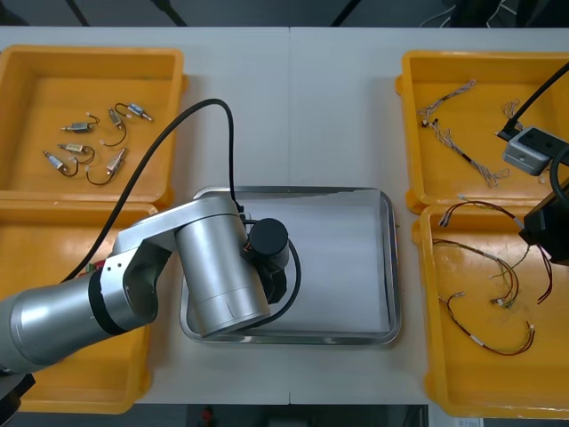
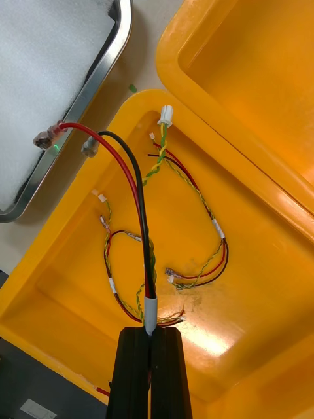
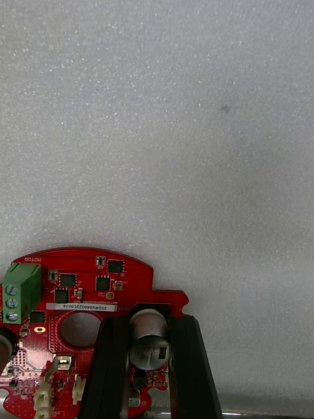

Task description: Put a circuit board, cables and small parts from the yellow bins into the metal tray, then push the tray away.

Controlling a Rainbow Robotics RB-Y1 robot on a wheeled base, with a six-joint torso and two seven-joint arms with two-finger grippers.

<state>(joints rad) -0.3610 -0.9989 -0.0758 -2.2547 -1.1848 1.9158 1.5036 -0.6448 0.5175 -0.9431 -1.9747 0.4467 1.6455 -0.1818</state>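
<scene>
Over the tray, holds the board in the left gripper, jaws narrow and starting to open, low above the white inside; likely calls next for setting down and letting go. Above the right near bin, pinches a cable in the right gripper, jaws tight on it. Then probably needs a snag-free carry to the tray.

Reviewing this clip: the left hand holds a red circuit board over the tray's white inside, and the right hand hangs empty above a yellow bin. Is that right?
Not quite: the right hand is not empty. The right wrist view shows it shut on a red and black cable above the yellow bin. The left hand does hold the red circuit board over the tray.
</scene>
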